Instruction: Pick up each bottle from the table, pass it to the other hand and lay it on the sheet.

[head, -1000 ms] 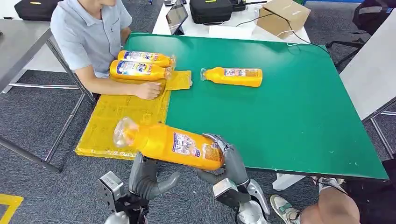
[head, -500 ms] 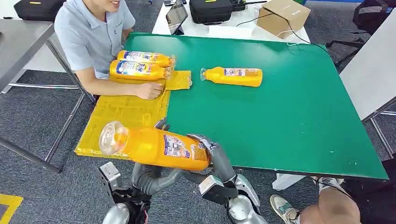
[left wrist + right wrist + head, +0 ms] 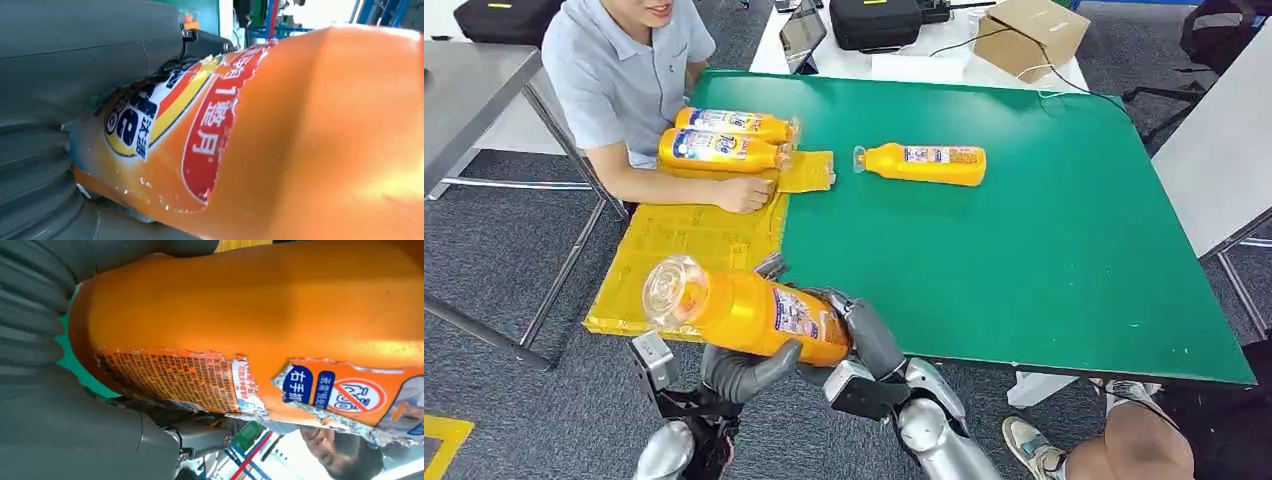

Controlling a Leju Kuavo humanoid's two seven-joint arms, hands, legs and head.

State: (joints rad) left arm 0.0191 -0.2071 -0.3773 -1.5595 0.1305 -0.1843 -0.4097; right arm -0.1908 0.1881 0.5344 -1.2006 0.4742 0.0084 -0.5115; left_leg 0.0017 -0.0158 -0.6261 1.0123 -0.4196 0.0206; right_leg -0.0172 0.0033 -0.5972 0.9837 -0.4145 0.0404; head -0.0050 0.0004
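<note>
An orange bottle point(image 3: 744, 312) with a clear cap end hangs sideways over the table's near edge, cap toward the yellow sheet point(image 3: 679, 250). My right hand point(image 3: 866, 336) grips its base end. My left hand point(image 3: 746, 368) wraps its middle, thumb below and a fingertip showing above. In the left wrist view the bottle point(image 3: 300, 150) lies against my left hand point(image 3: 75, 65). In the right wrist view the bottle point(image 3: 250, 305) lies against my right hand point(image 3: 55, 425). Two bottles point(image 3: 722, 150) lie on the sheet's far end. One more bottle point(image 3: 924, 163) lies on the green table point(image 3: 1024, 250).
A person in a light blue shirt sits at the far left, a hand point(image 3: 742, 193) resting on the sheet next to the two laid bottles. Behind the green table are a cardboard box point(image 3: 1032, 35), a black case point(image 3: 879, 22) and cables. A shoe point(image 3: 1029, 445) shows at the lower right.
The held bottle has moved left, its cap end now over the sheet's near edge. My left hand has risen and closed around its middle; my right hand followed, still on the base.
</note>
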